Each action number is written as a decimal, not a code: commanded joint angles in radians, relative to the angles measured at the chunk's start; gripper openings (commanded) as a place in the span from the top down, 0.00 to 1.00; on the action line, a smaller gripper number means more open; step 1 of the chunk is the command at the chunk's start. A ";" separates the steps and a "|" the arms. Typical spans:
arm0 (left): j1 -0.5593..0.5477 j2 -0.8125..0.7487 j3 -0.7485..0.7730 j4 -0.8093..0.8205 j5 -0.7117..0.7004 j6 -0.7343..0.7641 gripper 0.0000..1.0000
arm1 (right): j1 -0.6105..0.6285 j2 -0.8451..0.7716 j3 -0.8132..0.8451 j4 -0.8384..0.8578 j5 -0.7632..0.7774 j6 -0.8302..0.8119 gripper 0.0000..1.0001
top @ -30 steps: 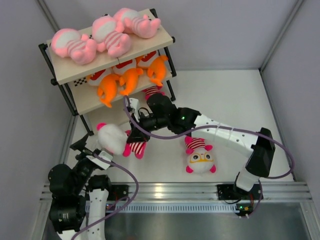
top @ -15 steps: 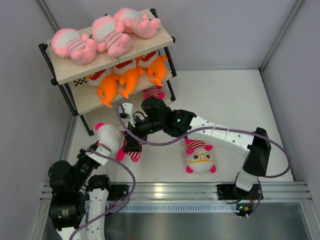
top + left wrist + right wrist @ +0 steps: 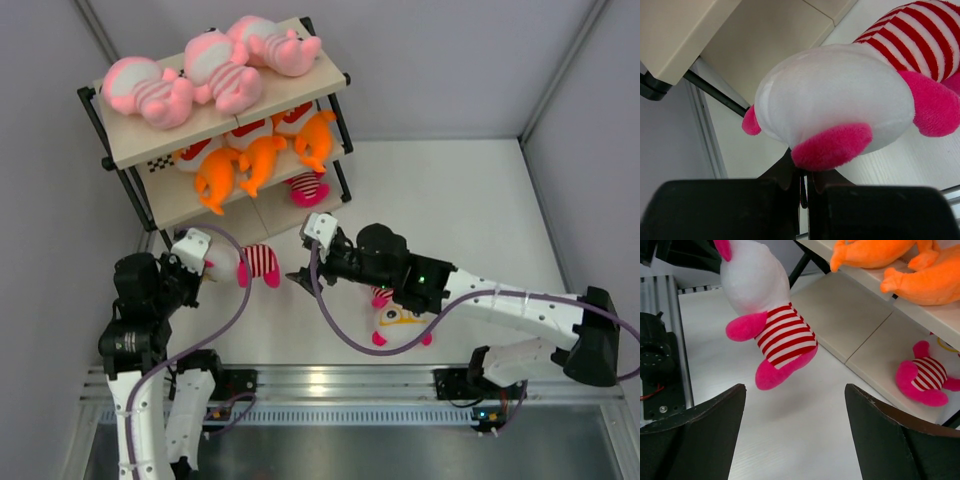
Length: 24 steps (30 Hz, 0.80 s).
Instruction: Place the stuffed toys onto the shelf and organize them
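A white-headed striped stuffed toy (image 3: 250,264) (image 3: 840,100) (image 3: 765,315) hangs off the floor in front of the shelf's bottom board. My left gripper (image 3: 207,270) (image 3: 803,174) is shut on the pink ear at its head. My right gripper (image 3: 298,276) (image 3: 796,410) stands open just right of that toy, with nothing between its fingers. A second striped toy (image 3: 308,187) (image 3: 922,380) lies on the shelf's (image 3: 215,133) bottom board. A third (image 3: 402,318) lies face up on the table, partly under my right arm. Three pink toys (image 3: 205,72) fill the top board and three orange ones (image 3: 255,155) the middle board.
Grey walls close in on the left, back and right. The shelf's black legs (image 3: 175,250) stand close behind my left gripper. A metal rail (image 3: 350,385) runs along the near edge by the arm bases.
My right gripper has opened, let go of the striped toy and drawn back to the right. My left gripper has shut on the toy's head and moved down toward the shelf's foot.
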State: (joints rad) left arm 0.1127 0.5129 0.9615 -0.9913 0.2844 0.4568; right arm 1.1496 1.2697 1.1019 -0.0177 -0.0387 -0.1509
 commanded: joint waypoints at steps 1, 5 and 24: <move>0.001 0.013 0.063 -0.006 -0.002 -0.032 1.00 | 0.025 0.019 -0.051 0.229 0.083 -0.070 0.20; 0.001 0.015 0.082 -0.006 -0.028 -0.053 1.00 | 0.025 0.124 -0.024 0.306 0.122 0.015 0.23; 0.001 0.007 0.103 -0.006 -0.033 -0.066 1.00 | -0.008 0.379 0.102 0.318 -0.041 0.494 0.70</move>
State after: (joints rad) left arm 0.1127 0.5278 1.0290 -1.0176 0.2485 0.4171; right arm 1.1461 1.6203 1.1370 0.2768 -0.0788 0.2569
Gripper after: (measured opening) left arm 0.047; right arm 0.375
